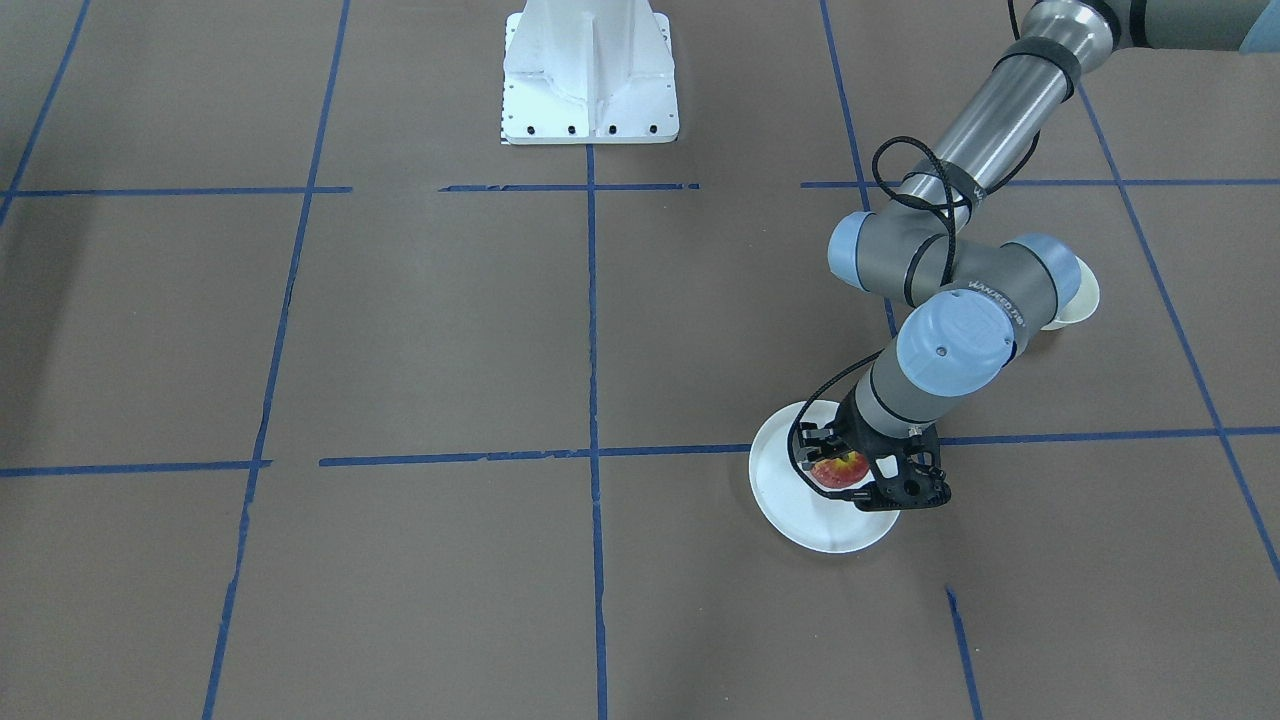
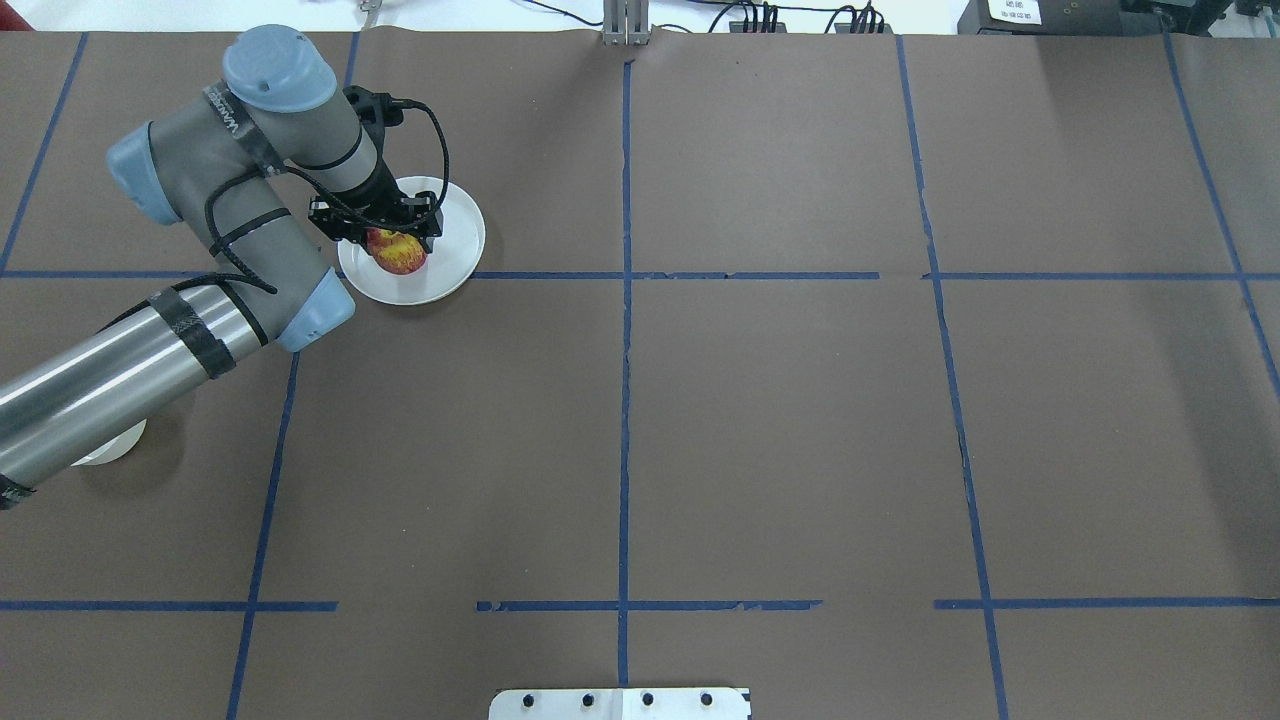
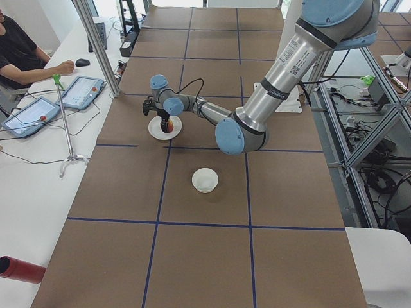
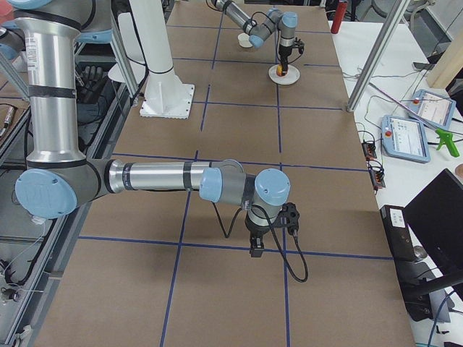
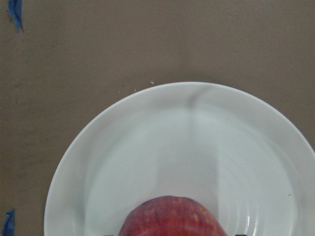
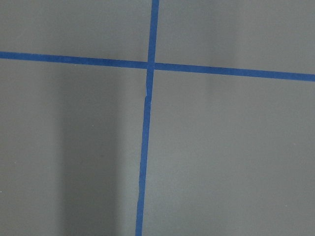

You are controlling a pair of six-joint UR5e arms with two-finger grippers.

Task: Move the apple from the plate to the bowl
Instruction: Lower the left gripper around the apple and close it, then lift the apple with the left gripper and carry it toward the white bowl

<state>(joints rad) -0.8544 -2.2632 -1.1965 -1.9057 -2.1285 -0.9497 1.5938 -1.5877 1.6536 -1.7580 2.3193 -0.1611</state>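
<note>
Apparently mid-grasp: left gripper (image 1: 852, 478) fingers straddle the apple (image 1: 838, 468) on the plate (image 1: 800, 520), set to lift it; clamped or not, can't tell. Bowl (image 3: 205, 180) well apart from the fingers. Right gripper (image 4: 257, 249) idle, finger state can't tell.

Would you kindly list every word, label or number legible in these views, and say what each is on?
Nothing can be read with certainty.
White lettering on the left arm's wrist joint: too blurred to read.
Sticker on the left arm's upper tube: too small to read.
White label on the black box at the overhead view's top right: too small to read.
</note>
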